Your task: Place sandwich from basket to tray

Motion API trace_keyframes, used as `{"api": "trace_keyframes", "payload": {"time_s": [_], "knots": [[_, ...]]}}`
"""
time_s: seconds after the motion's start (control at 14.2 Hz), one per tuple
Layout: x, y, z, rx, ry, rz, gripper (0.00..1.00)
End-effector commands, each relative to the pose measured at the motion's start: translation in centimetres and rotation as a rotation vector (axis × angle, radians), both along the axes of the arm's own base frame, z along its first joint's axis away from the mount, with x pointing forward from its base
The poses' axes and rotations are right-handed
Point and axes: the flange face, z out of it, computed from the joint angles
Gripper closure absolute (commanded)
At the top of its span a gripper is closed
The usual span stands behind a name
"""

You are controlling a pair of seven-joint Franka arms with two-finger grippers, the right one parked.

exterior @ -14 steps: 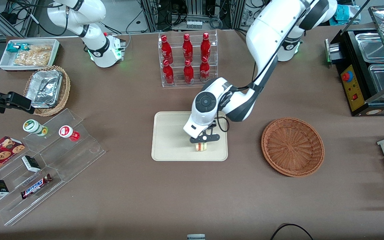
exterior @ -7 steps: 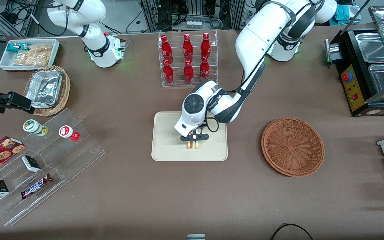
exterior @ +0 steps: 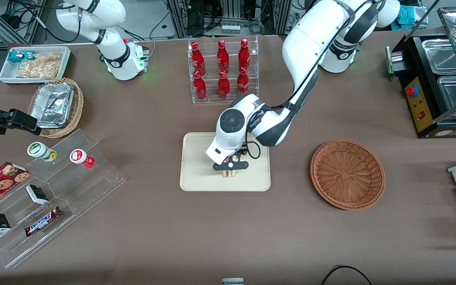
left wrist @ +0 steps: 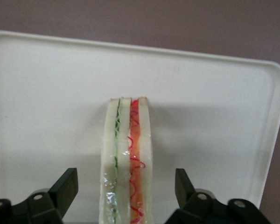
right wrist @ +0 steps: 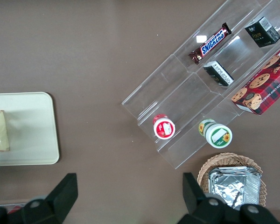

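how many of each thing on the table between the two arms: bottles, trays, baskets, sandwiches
red bottles: 6
tray: 1
baskets: 2
sandwich: 1
Total: 10
The gripper hangs open over the tray, a finger on each side of the sandwich.

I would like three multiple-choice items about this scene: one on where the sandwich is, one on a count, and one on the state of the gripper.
1. Where is the sandwich?
A. in a basket
B. on the tray
C. on the bare table

2. How many red bottles stand in the clear rack?
A. four
B. six
C. eight

3. How is the gripper over the tray?
A. open, fingers apart from the sandwich
B. shut on the sandwich
C. shut on nothing

Answers:
1 B: it stands on the tray, while neither basket holds a sandwich.
2 B: the red bottles form two rows of three.
3 A: gaps show on both sides of the sandwich.
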Motion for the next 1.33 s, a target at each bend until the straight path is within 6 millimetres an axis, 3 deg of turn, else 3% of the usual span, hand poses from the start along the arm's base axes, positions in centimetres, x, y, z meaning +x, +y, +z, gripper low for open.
{"api": "trace_keyframes", "payload": {"time_s": [0.0,0.14,0.35,0.56,0.7,0.98,1.26], "knots": [[2.4,5.7,5.8,0.062,0.014,0.049,0.00],[3.3,10.5,7.6,0.092,0.038,0.057,0.00],[4.5,19.7,9.0,0.113,0.056,0.011,0.00],[3.7,28.7,11.3,0.121,0.067,-0.040,0.00],[2.0,34.1,12.7,0.127,0.069,-0.056,0.00],[0.3,41.7,16.6,0.134,0.075,-0.035,0.00],[-0.4,45.5,20.7,0.131,0.071,-0.054,0.00]]}}
